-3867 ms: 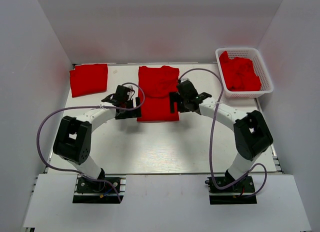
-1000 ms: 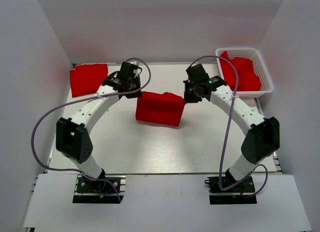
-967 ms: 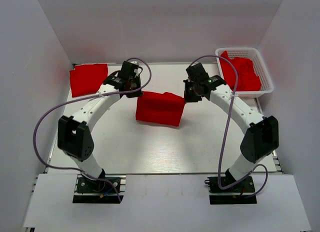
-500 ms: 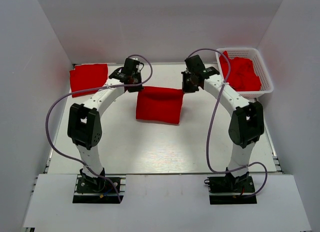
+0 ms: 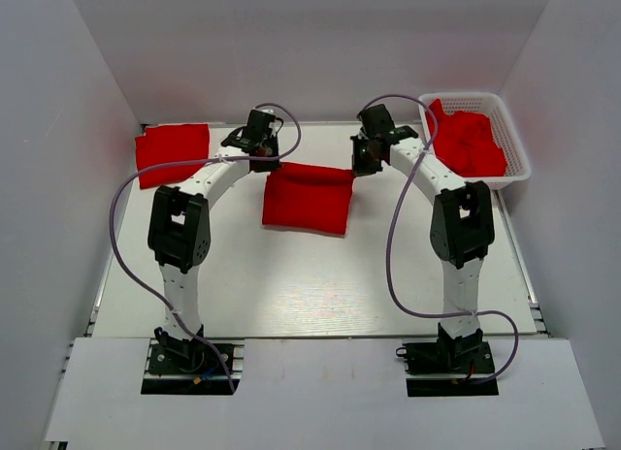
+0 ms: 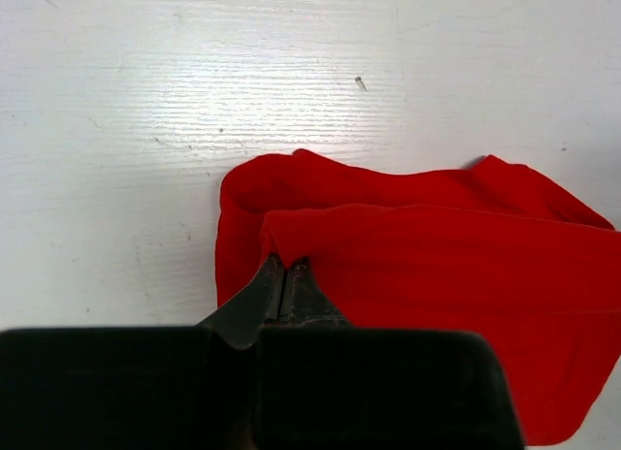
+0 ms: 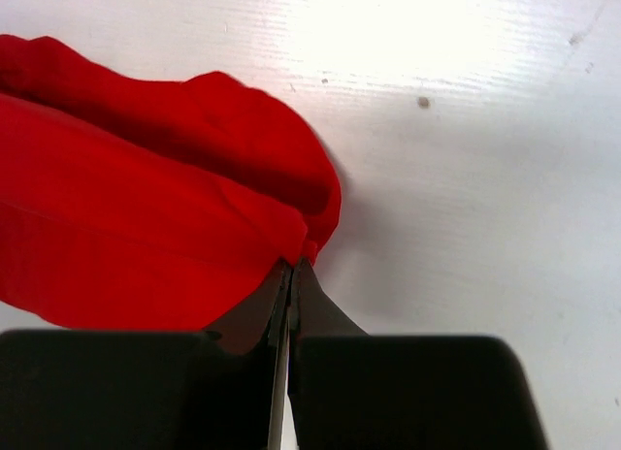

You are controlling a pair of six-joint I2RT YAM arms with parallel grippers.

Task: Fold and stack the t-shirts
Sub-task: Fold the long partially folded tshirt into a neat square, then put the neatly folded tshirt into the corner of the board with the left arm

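Over the white worktop (image 5: 291, 285), seen from above, the left hand (image 5: 266, 165) and right hand (image 5: 355, 167) each pinch a far corner of a plain bright red cloth t-shirt (image 5: 306, 203), which sags between them. A folded red t-shirt (image 5: 173, 154) lies far left. Crumpled red t-shirts (image 5: 471, 144) fill a white plastic lattice basket (image 5: 482, 182) far right.

At the left wrist, the fingers (image 6: 272, 285) are clamped together on a doubled corner.

At the right wrist, the fingers (image 7: 312, 309) are closed on the opposite corner.
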